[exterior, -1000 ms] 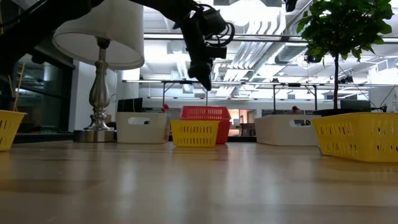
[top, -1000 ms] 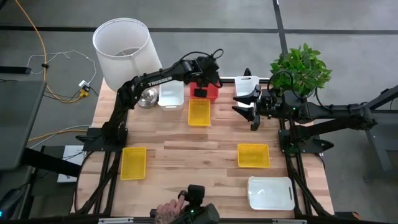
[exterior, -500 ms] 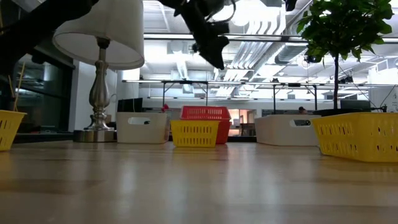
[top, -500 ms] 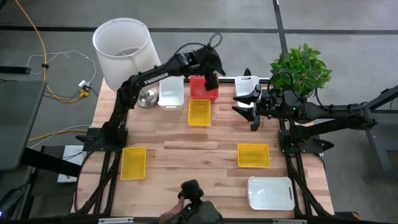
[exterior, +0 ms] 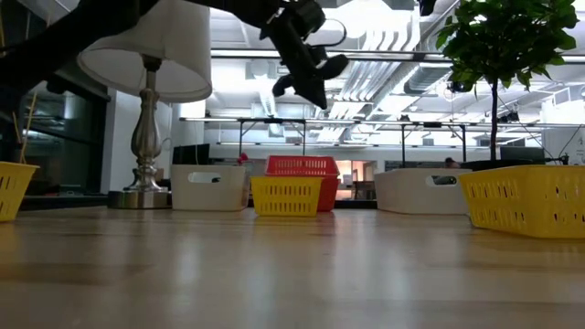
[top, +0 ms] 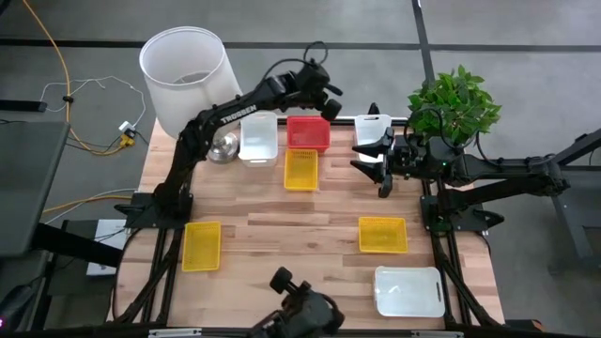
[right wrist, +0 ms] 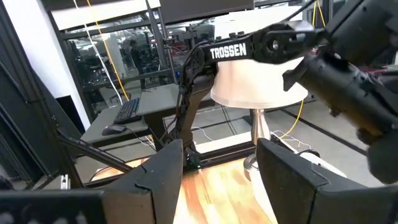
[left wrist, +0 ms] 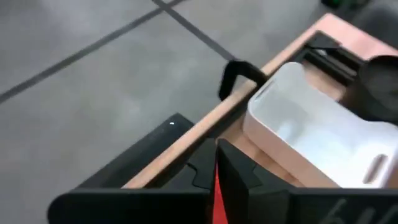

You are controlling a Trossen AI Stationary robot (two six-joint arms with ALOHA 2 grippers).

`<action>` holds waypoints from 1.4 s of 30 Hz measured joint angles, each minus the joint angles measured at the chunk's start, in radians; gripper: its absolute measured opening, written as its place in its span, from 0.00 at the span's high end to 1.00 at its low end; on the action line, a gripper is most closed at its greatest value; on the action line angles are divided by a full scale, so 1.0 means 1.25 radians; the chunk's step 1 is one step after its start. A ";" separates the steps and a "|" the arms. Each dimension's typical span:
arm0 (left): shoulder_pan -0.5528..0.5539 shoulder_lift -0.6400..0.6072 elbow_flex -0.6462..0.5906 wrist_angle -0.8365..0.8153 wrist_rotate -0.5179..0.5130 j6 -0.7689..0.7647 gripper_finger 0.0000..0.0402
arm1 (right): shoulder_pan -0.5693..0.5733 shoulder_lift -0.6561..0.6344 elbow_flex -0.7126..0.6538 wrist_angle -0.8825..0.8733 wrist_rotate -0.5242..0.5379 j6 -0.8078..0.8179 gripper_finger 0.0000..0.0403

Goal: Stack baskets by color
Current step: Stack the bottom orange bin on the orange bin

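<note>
A red basket (top: 308, 133) stands on the table near the far edge, with a yellow basket (top: 300, 170) just in front of it and a white basket (top: 258, 138) to its left. My left gripper (top: 326, 91) hangs shut and empty above the red basket's far side, high in the low view (exterior: 309, 80). Another white basket (top: 373, 129) sits at the far edge, also seen in the left wrist view (left wrist: 311, 124). My right gripper (top: 383, 161) waits open beside it, above the table. Two more yellow baskets (top: 383, 234) (top: 201, 245) and a white one (top: 408, 291) lie nearer.
A large white lamp shade (top: 185, 68) with its metal base (top: 223, 147) stands at the far left corner. A potted plant (top: 455, 99) stands at the far right. A dark device (top: 299, 308) sits at the near edge. Bare wood lies in the table's middle (top: 282, 225).
My left gripper has risen from the red basket and drifted toward the table's far edge, rolling about its own axis as it went. The red basket, partly covered by the gripper a second ago, now shows whole and stays in place on the table.
</note>
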 joint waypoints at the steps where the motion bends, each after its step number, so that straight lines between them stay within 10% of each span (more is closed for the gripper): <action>1: -0.011 0.009 0.000 0.024 -0.029 -0.004 0.99 | 0.000 0.000 0.000 0.000 0.000 0.000 0.52; 11: -0.084 0.047 0.000 0.062 -0.245 -0.116 1.00 | 0.001 0.000 0.000 0.003 0.000 0.002 0.52; 28: -0.132 0.069 -0.010 0.100 -0.302 -0.153 1.00 | 0.001 0.000 0.000 0.006 0.002 0.022 0.52; 35: -0.150 -0.047 -0.265 0.304 -0.314 -0.164 1.00 | 0.002 0.000 0.000 0.006 0.005 0.042 0.52; 42: -0.131 -0.225 -0.663 0.853 -0.234 -0.159 1.00 | 0.002 0.000 0.000 0.006 0.005 0.042 0.52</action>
